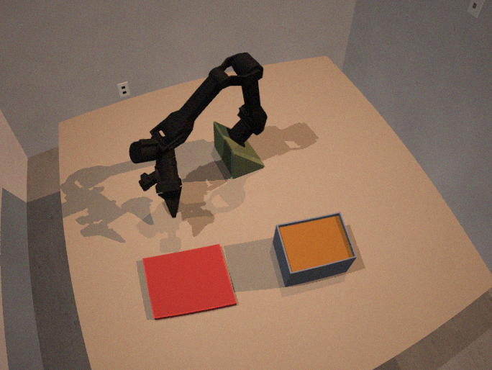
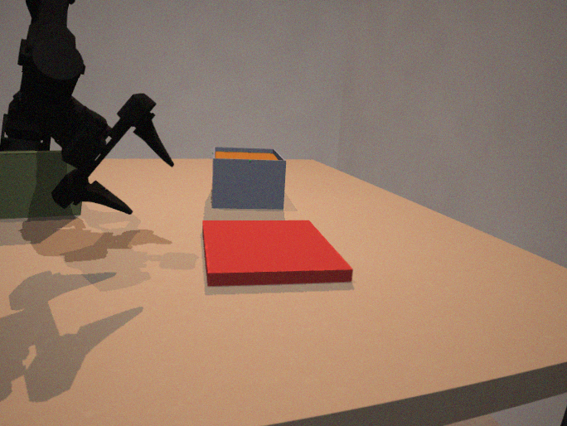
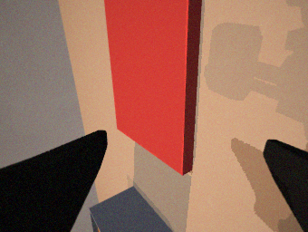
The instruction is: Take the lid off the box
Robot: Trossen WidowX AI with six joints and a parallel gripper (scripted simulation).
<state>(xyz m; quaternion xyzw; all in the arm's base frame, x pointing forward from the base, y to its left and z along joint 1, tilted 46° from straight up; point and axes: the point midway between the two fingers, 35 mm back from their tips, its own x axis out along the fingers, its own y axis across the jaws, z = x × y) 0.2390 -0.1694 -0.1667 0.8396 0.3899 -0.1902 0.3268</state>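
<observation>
The red lid (image 1: 188, 281) lies flat on the table, top up, left of the blue storage box (image 1: 314, 248), with a gap between them. The box stands open and shows its orange inside. In the exterior view the lid (image 2: 270, 249) lies in front of the box (image 2: 248, 177). My gripper (image 1: 171, 201) is open wide and empty, raised above the table behind the lid and apart from it. It also shows in the exterior view (image 2: 148, 187). In the wrist view the lid (image 3: 154, 77) and a corner of the box (image 3: 131, 213) lie ahead between my spread fingers.
A green wedge-shaped block (image 1: 235, 151) sits at the arm's base, behind the gripper. The table is free in front of the lid and to the right of the box.
</observation>
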